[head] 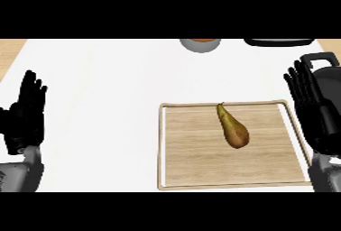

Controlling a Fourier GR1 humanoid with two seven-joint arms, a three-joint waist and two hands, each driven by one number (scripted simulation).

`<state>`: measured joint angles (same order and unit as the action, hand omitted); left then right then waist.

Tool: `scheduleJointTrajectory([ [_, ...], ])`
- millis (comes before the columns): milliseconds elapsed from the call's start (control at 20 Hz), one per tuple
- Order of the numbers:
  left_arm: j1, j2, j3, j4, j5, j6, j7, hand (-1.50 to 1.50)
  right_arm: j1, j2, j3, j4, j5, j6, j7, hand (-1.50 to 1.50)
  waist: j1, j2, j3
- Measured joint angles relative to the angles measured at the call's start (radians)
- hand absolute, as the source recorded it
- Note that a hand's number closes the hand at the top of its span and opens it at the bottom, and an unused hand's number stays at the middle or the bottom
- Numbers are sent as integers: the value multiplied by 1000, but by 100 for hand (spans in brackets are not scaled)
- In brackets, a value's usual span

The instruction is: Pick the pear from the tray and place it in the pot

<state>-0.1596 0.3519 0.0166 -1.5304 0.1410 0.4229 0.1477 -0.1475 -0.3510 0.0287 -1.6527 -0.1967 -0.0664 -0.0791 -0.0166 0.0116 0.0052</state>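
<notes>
Lying on the tray (286,107), the pear (233,127).

At the top middle of the frame a grey bowl (200,45) is cut off by the upper edge, so only its near rim and a sliver of something orange inside show, and what that is cannot be told. At the top right a flat black thing (279,42) is likewise cut down to a thin strip, too little to name. At the right edge the dark pot (331,76) runs out of the frame and is largely hidden behind the right hand (310,108), whose forearm (324,173), like that of the left hand (25,115), is cut off below.
</notes>
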Motion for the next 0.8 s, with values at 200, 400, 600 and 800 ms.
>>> scheduleJointTrajectory([
  [200, 15, -28, -31, -21, 5, -36, -54, 0, -19, -60, -53, -73, -15, 85, -153, 150, 1, -12, -2],
  [400, 43, -69, -79, -48, 15, -70, -106, 0, -40, -158, -154, -117, 88, 63, -288, -150, -23, -21, -6],
  [600, 88, -119, -139, -67, 15, -105, -175, 0, 70, -95, -188, -87, 198, -36, -513, -150, -9, -15, -4],
  [800, 126, -155, -174, -63, 4, -120, -237, 0, 184, -33, -170, -130, 218, -33, -744, -150, -1, -14, -4],
])
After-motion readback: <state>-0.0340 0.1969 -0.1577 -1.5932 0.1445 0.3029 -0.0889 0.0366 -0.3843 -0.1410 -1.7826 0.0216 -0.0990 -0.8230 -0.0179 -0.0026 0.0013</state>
